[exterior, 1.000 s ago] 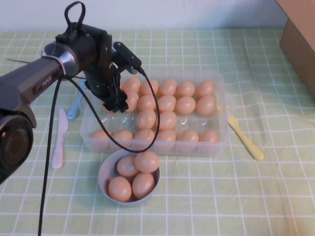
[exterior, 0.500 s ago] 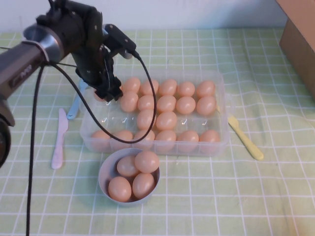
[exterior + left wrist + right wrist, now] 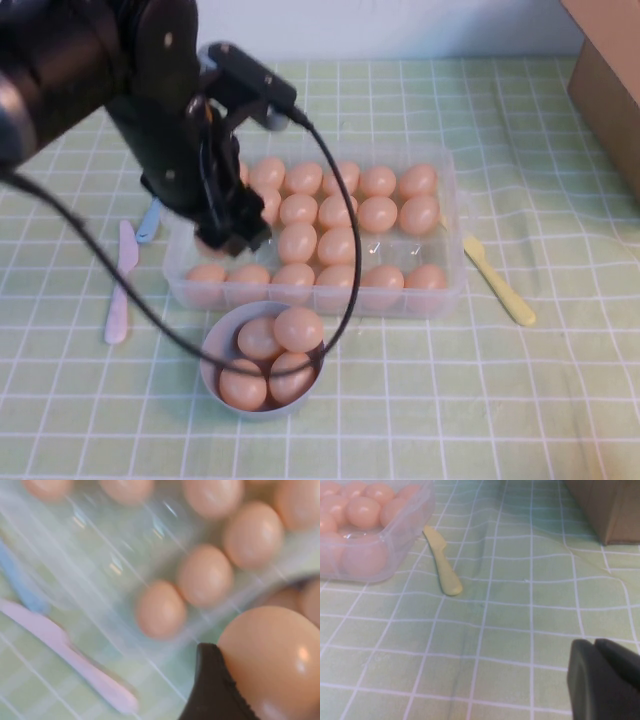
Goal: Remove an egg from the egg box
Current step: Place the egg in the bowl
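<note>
The clear plastic egg box holds several tan eggs in the middle of the table. My left gripper hangs above the box's front left corner, raised well off the table. In the left wrist view one black finger presses against a tan egg, and the gripper is shut on it above the box. My right gripper is shut and empty, low over the tablecloth to the right of the box; it is out of the high view.
A grey bowl with several eggs sits just in front of the box. A pink knife and a blue utensil lie left of the box, a yellow knife right of it. A cardboard box stands at the back right.
My left arm has risen towards the camera and moved from the box's back left towards its front left corner, nearer the bowl. The right gripper shows no earlier view.
</note>
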Robot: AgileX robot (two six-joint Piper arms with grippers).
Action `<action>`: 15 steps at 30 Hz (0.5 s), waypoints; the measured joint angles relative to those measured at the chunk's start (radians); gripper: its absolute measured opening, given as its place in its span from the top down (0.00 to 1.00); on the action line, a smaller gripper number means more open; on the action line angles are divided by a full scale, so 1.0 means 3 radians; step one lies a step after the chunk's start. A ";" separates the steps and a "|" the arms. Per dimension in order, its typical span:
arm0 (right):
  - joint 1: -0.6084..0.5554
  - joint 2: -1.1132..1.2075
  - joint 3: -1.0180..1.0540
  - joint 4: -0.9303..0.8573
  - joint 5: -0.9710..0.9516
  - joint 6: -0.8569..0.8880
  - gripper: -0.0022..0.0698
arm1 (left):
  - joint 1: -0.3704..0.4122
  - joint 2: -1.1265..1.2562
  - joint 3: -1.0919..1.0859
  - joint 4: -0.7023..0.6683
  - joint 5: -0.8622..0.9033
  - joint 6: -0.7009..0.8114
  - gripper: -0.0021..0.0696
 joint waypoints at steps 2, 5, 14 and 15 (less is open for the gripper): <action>0.0000 0.0000 0.0000 0.0000 0.0000 0.0000 0.99 | -0.0030 -0.0157 0.0289 -0.0090 0.0000 -0.0081 0.45; 0.0000 0.0000 0.0000 0.0000 0.0000 0.0000 0.99 | -0.0037 -0.0306 0.0659 -0.0210 -0.0050 -0.0142 0.45; 0.0000 0.0000 0.0000 0.0000 0.0000 0.0000 0.99 | -0.0037 -0.0410 0.1334 -0.0479 -0.0523 -0.0167 0.45; 0.0000 0.0000 0.0000 0.0000 0.0000 0.0000 0.99 | -0.0037 -0.0410 0.1354 -0.0505 -0.0562 -0.0167 0.45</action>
